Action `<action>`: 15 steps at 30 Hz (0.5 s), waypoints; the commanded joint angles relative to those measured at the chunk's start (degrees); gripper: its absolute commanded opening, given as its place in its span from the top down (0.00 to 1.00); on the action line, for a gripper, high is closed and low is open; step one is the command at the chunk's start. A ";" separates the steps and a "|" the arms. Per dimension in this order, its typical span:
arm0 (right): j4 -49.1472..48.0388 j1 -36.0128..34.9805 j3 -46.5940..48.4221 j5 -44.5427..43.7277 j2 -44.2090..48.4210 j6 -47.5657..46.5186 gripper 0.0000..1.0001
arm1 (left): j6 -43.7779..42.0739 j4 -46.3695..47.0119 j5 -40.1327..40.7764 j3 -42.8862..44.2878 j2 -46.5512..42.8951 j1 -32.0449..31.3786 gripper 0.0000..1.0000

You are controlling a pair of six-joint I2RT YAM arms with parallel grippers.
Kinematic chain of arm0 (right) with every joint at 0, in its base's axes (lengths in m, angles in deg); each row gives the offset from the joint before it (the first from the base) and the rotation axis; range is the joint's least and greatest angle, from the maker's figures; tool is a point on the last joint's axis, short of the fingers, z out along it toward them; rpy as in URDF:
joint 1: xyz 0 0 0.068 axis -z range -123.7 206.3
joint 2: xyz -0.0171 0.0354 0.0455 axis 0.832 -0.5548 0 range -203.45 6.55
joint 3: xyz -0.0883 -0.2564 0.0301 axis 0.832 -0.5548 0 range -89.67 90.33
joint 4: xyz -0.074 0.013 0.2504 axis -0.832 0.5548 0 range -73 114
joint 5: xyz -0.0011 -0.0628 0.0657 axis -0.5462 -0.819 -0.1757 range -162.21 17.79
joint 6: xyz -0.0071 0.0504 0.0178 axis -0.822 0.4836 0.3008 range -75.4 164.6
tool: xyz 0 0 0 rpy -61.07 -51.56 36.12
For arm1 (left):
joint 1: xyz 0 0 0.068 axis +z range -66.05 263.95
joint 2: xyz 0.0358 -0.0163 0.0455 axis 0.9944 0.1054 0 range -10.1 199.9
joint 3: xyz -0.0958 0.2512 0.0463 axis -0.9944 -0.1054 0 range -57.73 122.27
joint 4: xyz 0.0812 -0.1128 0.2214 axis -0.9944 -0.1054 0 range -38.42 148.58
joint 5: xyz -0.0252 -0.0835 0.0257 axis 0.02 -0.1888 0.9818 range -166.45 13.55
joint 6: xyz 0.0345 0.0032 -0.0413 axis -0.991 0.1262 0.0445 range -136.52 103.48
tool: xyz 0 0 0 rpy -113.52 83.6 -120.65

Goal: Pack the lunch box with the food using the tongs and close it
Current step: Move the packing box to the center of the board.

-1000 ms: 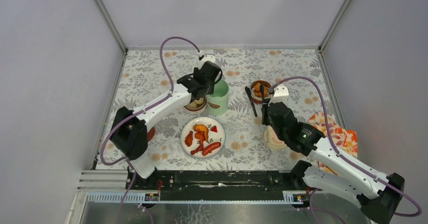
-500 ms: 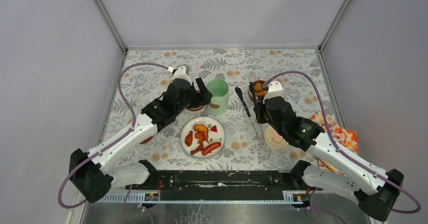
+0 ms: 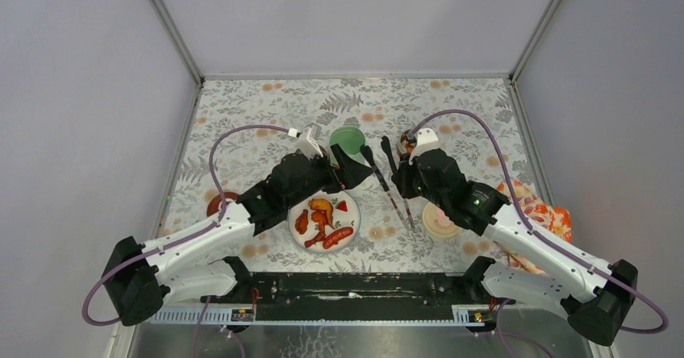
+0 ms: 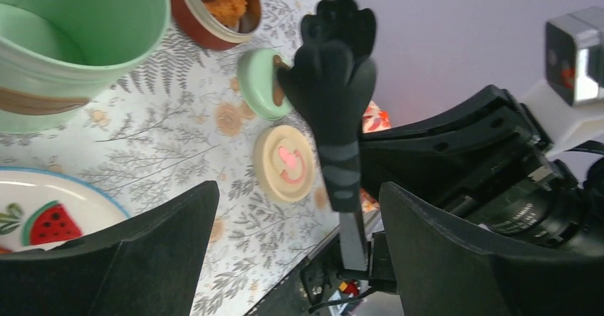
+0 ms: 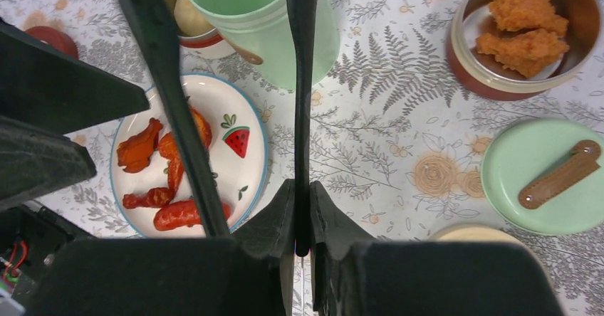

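- The right tool (image 5: 298,188) is clamped shut on one arm of the long, slim, dark metal tongs (image 5: 302,81), held above the middle of the floral-patterned table (image 3: 242,108). The tongs' other arm splays free toward the left arm's side.
- The left tool (image 4: 299,188) stands wide open, its fingers either side of the tongs' paw-shaped tips and touching neither.
- The mint-green cylindrical jar (image 3: 347,142) sits uncovered toward the far edge. What shows of its inside looks bare, and its green lid with a brown handle (image 5: 541,177) lies flat nearer the right edge.
- A small steel bowl with a dark-red wall (image 5: 470,67) holds orange fried chunks (image 5: 523,24). A second small bowl (image 5: 214,45) beside the jar shows a pale round ball (image 5: 186,17).
- The white plate with fruit pictures (image 5: 253,174), at the middle of the near edge, carries one glossy red sausage (image 5: 181,215) and orange-red pieces.
- A cream round lid (image 3: 442,221) lies toward the near right corner, and a dark-red round lid (image 3: 218,205) lies near the left edge.
- Packing looks part done and nothing is closed. The step in hand appears to be settling the grip on the tongs between the two arms.
- The next move likely calls for a hold spanning both arms of the tongs, so they can pinch a sausage off the plate.
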 commanded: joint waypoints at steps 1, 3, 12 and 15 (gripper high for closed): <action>-4.41 0.25 3.37 3.48 -0.59 1.68 1.00 | 3.85 12.29 -0.41 -1.12 1.10 -1.59 0.09; -5.12 0.25 3.22 4.32 -1.01 2.11 1.00 | 4.81 13.39 -0.27 -1.12 2.38 -1.82 0.09; -8.22 0.05 2.84 7.14 -2.38 3.21 1.00 | 10.03 18.41 -1.51 -1.86 7.22 -2.17 0.23; -9.15 -0.04 2.93 7.65 -2.84 3.15 1.00 | 12.35 20.01 -0.40 -3.50 6.74 -2.24 0.35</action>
